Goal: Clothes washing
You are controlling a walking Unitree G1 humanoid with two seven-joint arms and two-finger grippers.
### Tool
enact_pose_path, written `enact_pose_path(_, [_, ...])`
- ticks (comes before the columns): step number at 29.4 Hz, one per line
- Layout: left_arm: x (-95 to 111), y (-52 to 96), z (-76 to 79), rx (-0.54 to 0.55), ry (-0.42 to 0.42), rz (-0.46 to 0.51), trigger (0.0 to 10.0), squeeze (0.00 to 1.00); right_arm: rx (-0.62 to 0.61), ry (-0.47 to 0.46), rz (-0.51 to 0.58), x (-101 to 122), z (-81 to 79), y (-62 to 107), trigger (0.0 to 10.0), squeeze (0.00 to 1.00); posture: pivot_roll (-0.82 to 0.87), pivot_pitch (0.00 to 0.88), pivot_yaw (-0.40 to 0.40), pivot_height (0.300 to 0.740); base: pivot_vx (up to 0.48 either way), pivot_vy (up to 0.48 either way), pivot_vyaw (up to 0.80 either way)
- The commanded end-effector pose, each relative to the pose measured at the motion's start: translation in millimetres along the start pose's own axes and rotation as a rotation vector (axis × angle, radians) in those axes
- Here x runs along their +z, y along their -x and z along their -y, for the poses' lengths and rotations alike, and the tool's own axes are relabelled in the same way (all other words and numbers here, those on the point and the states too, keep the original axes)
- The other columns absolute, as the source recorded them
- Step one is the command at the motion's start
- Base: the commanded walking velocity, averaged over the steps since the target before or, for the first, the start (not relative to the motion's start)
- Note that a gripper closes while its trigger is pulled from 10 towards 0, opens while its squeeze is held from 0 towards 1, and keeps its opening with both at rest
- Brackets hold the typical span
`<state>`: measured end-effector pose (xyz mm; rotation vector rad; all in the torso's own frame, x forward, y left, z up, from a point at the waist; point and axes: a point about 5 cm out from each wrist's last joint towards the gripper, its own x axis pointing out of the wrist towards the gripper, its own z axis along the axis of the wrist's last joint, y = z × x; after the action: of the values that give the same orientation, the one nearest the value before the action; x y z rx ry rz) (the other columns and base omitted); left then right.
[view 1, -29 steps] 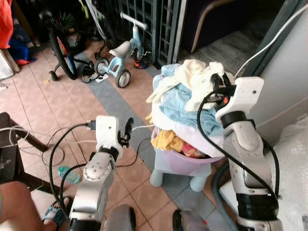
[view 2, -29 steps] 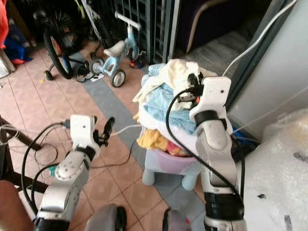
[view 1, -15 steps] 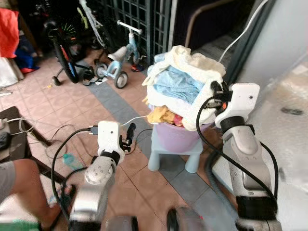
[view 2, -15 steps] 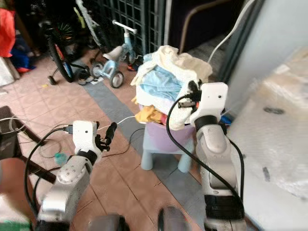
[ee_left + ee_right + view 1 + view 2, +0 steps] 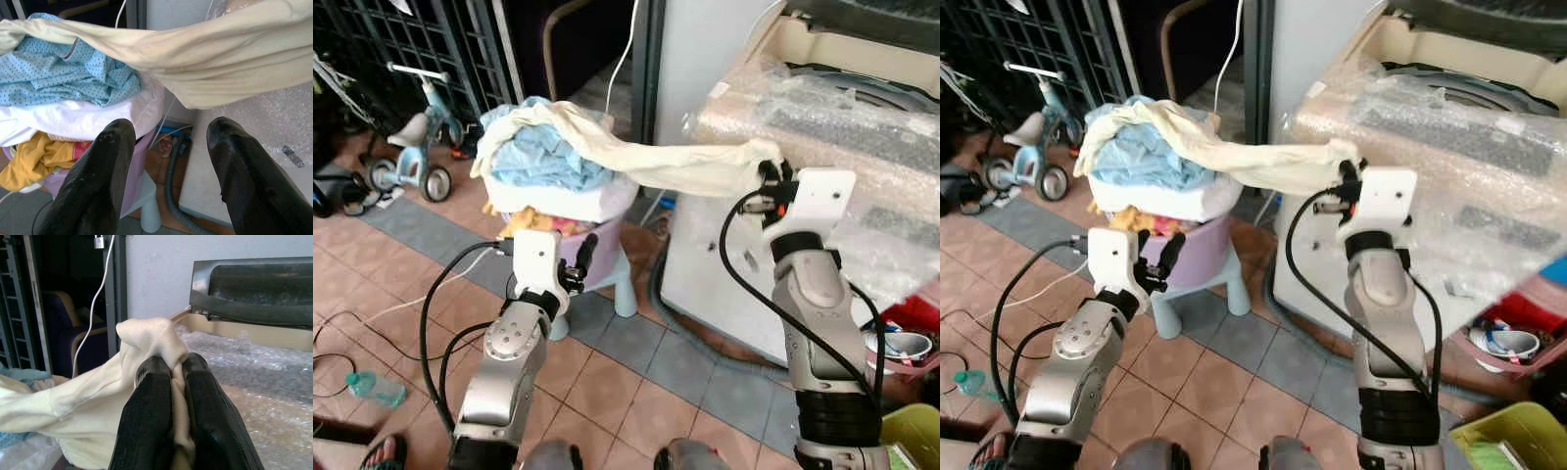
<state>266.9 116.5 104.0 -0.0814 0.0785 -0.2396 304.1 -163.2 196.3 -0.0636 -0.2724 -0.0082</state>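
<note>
cream garment (image 5: pixel 675 166) clamped in right end effector (image 5: pixel 172 382); left end effector (image 5: pixel 168 161) apart, idle

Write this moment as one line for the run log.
right gripper: shut on cream cloth garment | garment: stretched from heaped purple laundry basket | left gripper: open

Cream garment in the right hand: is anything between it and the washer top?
Nothing solid that I can see. The right hand is shut on the cream garment at the edge of the washing machine. The garment's other end still drapes over the laundry pile, and bubble wrap covers the machine's top.
</note>
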Motion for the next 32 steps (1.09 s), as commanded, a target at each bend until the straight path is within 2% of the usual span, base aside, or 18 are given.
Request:
enact_pose_path(1, [4.2, -2.1, 3.8, -0.018, 0.002, 0.020, 10.0, 0.00, -0.042, 0.036, 0.026, 4.1, 10.9, -5.7, 10.0, 0.00, -0.04, 0.074, 0.044, 0.740, 0.277, 0.000, -0.80])
enact_pose_path(5, [3.6, -3.5, 4.0, -0.013, -0.003, 0.013, 10.0, 0.00, -0.052, 0.071, 0.056, 9.5, 17.4, -12.0, 10.0, 0.00, -0.04, 0.071, 0.046, 0.740, 0.000, 0.000, -0.80])
enact_pose_path(7, [3.4, -3.7, 3.6, -0.009, -0.003, 0.014, 10.0, 0.00, -0.067, 0.127, 0.099, 18.8, 26.7, -19.3, 10.0, 0.00, -0.05, 0.066, 0.049, 0.740, 0.000, 0.000, -0.80])
enact_pose_path(12, [3.0, -4.6, 3.6, -0.008, -0.006, 0.012, 10.0, 0.00, -0.098, 0.140, 0.122, 27.1, 39.1, -28.7, 10.0, 0.00, -0.05, 0.062, 0.048, 0.740, 0.000, 0.000, -0.80])
enact_pose_path(17, [3.0, -4.7, 4.2, -0.003, 0.000, 0.016, 10.0, 0.00, -0.098, 0.141, 0.130, 27.2, 38.4, -30.3, 10.0, 0.00, -0.05, 0.059, 0.046, 0.740, 0.000, 0.000, -0.80])
enact_pose_path(18, [4.3, -3.2, 6.1, -0.033, 0.020, 0.031, 10.0, 0.00, -0.093, 0.136, 0.141, 29.1, 35.2, -31.6, 10.0, 0.00, -0.04, 0.059, 0.047, 0.740, 0.000, 0.000, -0.80])
enact_pose_path(24, [5.7, -2.9, 7.7, -0.048, 0.022, 0.044, 10.0, 0.00, -0.045, 0.123, 0.169, 33.4, 26.2, -38.5, 10.0, 0.00, -0.05, 0.056, 0.050, 0.740, 0.166, 0.000, -0.77])
enact_pose_path(32, [4.9, -5.0, 4.4, -0.039, 0.010, 0.043, 10.0, 0.00, 0.088, 0.121, 0.213, 46.9, 16.5, -55.4, 10.0, 0.00, -0.05, 0.067, 0.047, 0.740, 0.369, 0.000, -0.11])
